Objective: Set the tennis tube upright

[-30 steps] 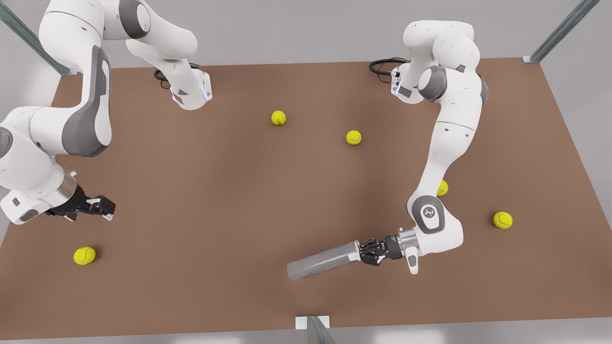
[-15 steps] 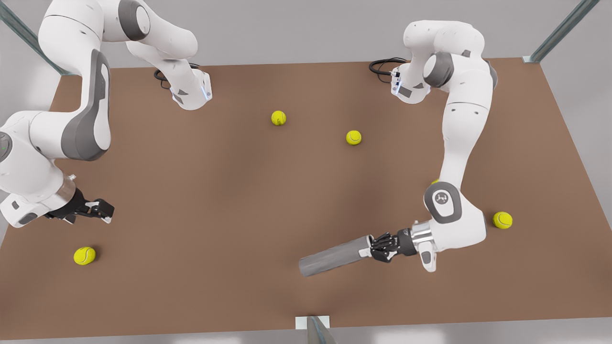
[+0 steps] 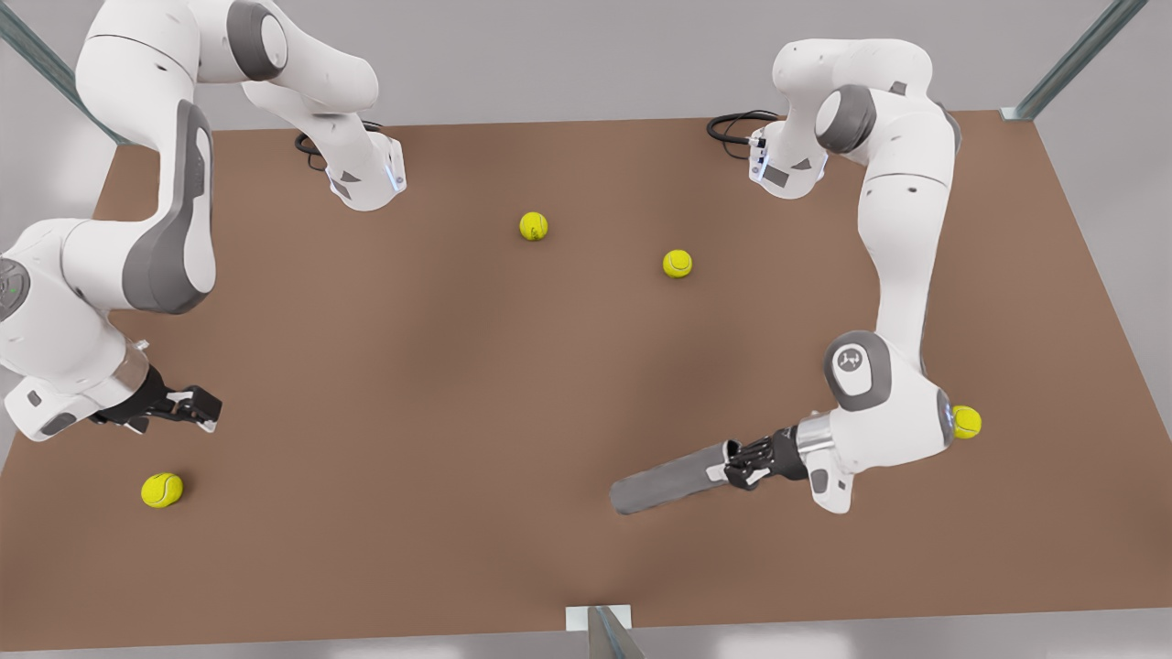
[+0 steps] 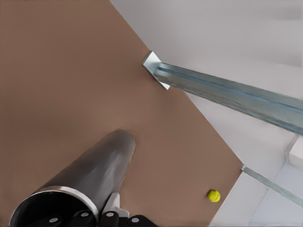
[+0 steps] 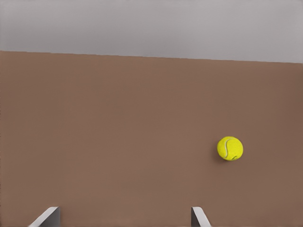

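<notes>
Front view: the left gripper [image 3: 732,462] sits on the front view's right, low over the brown desk [image 3: 458,384] near its near edge, and its black fingers are clamped on one end of the tennis tube [image 3: 673,478]. The tube is a grey cylinder lying nearly flat, pointing away from the gripper toward the middle of the near edge; whether its far end touches the desk or hangs just above it cannot be told. In the left wrist view the tennis tube [image 4: 90,175] runs out from the gripper, its hollow rim at the gripped end — the fingers [image 4: 110,218] close over that rim.

The right gripper [image 3: 203,407] is on the front view's left, by that side edge of the desk, and its arm waits there. In the right wrist view its two fingertips [image 5: 47,217] stand well apart with bare desk between them, so the fingers are released and grasp nothing. A tennis ball [image 5: 230,148] lies on the desk ahead of them; in the front view this ball [image 3: 161,490] rests near the gripper, toward the near corner on that side.

Two more balls lie toward the far edge — one [image 3: 533,225] near the middle, another [image 3: 677,264] just to the front view's right of it. A fourth ball [image 3: 966,422] peeks out from behind the left arm's wrist, near the side edge on the front view's right.
</notes>
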